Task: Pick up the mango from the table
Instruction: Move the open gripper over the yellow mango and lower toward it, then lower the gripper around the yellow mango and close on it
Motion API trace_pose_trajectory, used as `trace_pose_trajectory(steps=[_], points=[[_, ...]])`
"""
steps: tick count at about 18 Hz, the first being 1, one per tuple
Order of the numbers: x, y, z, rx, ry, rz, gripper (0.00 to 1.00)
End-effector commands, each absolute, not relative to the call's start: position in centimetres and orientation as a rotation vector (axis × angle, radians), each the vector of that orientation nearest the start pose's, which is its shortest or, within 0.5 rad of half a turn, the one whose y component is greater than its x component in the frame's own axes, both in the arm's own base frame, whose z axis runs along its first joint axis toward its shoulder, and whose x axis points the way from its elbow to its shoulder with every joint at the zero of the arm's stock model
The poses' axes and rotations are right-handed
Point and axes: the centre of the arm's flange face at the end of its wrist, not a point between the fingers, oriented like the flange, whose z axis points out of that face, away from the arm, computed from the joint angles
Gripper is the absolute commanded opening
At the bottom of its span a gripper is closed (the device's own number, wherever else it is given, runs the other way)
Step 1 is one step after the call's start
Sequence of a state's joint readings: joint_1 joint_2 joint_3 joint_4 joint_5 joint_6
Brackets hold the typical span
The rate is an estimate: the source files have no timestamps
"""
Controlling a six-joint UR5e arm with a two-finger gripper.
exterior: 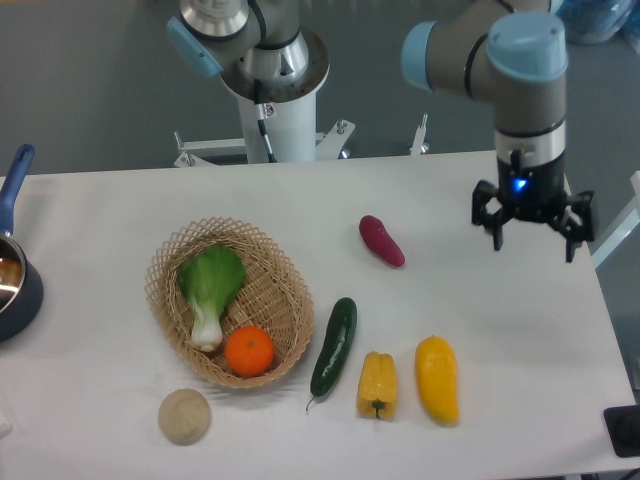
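The mango (pixel 437 379), a smooth glossy yellow-orange oval, lies on the white table (pixel 500 310) near the front edge, right of the ribbed yellow pepper (pixel 377 384). My gripper (pixel 533 236) hangs open above the right side of the table, well behind the mango and a little to its right, fingers spread and pointing down with nothing between them.
A dark green cucumber (pixel 334 346) lies left of the pepper. A purple sweet potato (pixel 382 241) sits mid-table. A wicker basket (pixel 170 262) holds a bok choy (pixel 210 290) and an orange (pixel 249 351). A beige round lump (pixel 184 416) is at front left, a blue pot (pixel 14 280) at the left edge.
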State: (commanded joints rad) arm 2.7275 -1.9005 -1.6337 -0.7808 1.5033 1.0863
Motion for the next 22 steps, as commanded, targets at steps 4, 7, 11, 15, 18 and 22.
trace_pose_trajectory(steps=[4,7,11,15,18,22], points=[[-51.9,40.2,32.8,-2.886,-0.172,0.398,1.00],[-52.1,41.4,31.8,-2.872,-0.291,0.364,1.00],[-52.4,42.4,29.4,-2.870,-0.316,0.342,1.00],[-52.6,44.0,26.5,-2.871,-0.379,0.298,1.00],[-52.4,44.7,24.8,-2.881,-0.409,0.263,1.00],[-52.7,45.5,24.1,-2.840,-0.489,0.206,1.00]])
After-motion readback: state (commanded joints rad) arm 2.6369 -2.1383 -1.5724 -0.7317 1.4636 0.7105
